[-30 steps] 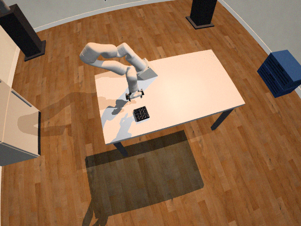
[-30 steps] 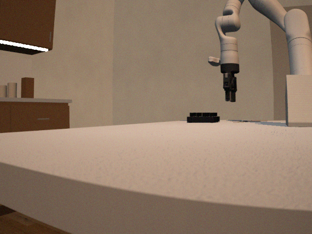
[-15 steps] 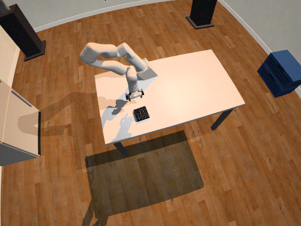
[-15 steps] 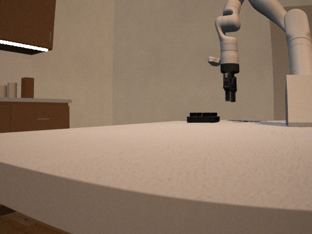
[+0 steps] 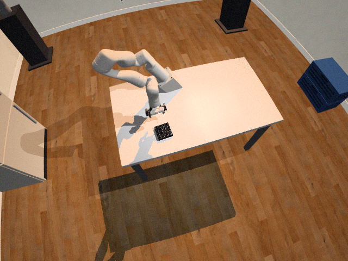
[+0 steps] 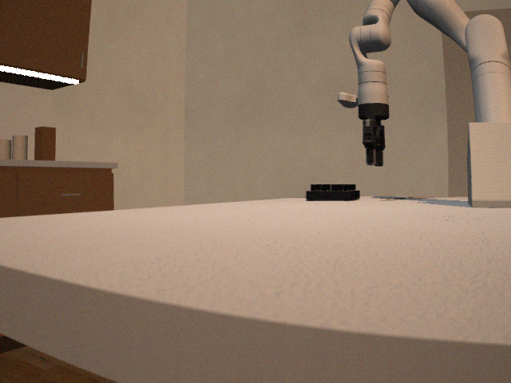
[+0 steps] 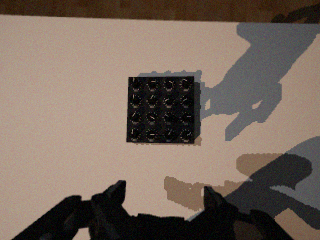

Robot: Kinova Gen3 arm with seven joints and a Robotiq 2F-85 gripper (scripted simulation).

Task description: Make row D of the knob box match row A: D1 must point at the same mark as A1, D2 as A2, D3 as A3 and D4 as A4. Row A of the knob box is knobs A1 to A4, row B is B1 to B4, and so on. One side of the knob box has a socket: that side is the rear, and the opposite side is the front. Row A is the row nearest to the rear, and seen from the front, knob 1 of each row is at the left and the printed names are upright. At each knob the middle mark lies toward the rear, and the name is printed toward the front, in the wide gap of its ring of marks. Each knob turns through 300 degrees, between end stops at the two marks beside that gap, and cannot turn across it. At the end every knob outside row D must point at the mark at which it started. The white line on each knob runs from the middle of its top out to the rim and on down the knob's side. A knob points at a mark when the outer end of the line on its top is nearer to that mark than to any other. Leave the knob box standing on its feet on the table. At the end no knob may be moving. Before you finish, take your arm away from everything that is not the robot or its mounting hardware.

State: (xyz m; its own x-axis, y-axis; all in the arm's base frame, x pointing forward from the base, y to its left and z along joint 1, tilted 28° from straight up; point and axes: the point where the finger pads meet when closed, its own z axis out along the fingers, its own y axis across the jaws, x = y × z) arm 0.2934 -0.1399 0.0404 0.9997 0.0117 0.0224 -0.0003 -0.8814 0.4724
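The knob box [image 5: 163,131] [image 6: 332,192] [image 7: 161,109] is a small black square block with four rows of four knobs. It stands flat on the table [image 5: 224,95] [image 6: 247,255] [image 7: 60,100] near the front left part. The white lines on the knobs are too small to read. My gripper [image 5: 156,110] [image 6: 374,161] [image 7: 163,192] is open and empty. It hangs well above the table, beside the box and a little toward the arm's base, touching nothing.
The arm's grey base block [image 5: 169,83] [image 6: 489,164] stands on the table behind the gripper. The table edge lies just beyond the box in the wrist view. A blue crate [image 5: 323,84] stands on the floor far to the right.
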